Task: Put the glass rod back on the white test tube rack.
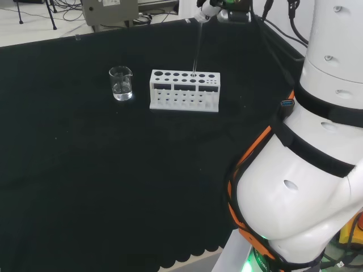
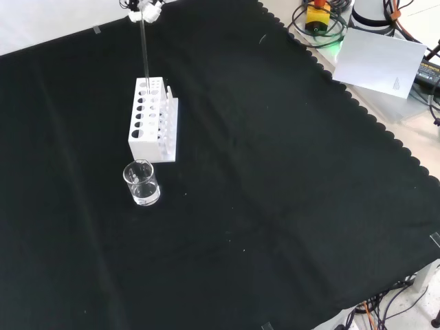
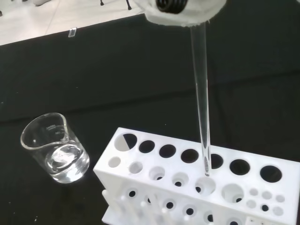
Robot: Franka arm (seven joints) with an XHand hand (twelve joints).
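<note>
Black cloth (image 1: 85, 187) covers my bench. In the head view, a beaker (image 1: 121, 83) holding a little clear liquid stands at the left, just beside the white test tube rack (image 1: 184, 90). To its right, the glass rod (image 1: 196, 51) hangs nearly upright, its lower tip at a rack hole in the far row. I judge insertion is under way: I should keep the rod vertical, centre the tip, then lower slowly before releasing. Above, at the far edge, the hand (image 1: 209, 10) pinches the rod's top end.
</note>
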